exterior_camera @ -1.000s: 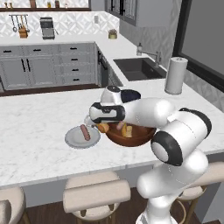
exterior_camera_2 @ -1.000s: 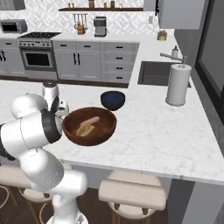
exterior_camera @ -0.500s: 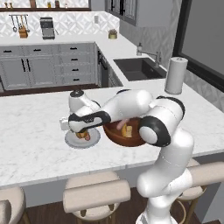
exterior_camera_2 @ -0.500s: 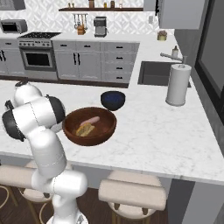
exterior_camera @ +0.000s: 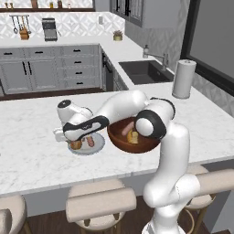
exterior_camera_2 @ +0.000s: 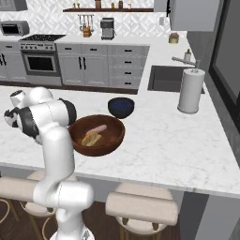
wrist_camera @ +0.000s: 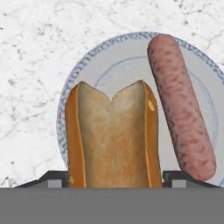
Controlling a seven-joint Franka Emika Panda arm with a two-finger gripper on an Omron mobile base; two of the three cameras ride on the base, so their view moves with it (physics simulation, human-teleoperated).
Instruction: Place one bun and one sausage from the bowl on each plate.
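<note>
My gripper (wrist_camera: 114,179) is shut on a split bun (wrist_camera: 111,135), its dark fingertips (wrist_camera: 54,179) pressing both browned sides. The bun hangs low over the light grey plate (wrist_camera: 122,59), left of a pink sausage (wrist_camera: 181,105) that lies on it. In the left base view the gripper (exterior_camera: 74,140) reaches down at the plate (exterior_camera: 98,147), with the bun (exterior_camera: 76,145) beside the sausage (exterior_camera: 90,141). The wide reddish-brown bowl (exterior_camera: 119,142) stands just right of the plate. Inside the bowl (exterior_camera_2: 96,149) lie one sausage (exterior_camera_2: 98,129) and one bun (exterior_camera_2: 90,138).
A smaller dark blue bowl (exterior_camera_2: 121,107) stands behind the big bowl. A paper towel roll (exterior_camera_2: 191,91) is upright at the far right, by the sink (exterior_camera: 146,71). Stools (exterior_camera: 100,203) line the counter's near edge. Marble counter (exterior_camera: 32,151) stretches left of the plate.
The arm has swung left from the bowl's rim to the grey plate, carrying the bun, and has come down low over the plate beside the sausage.
</note>
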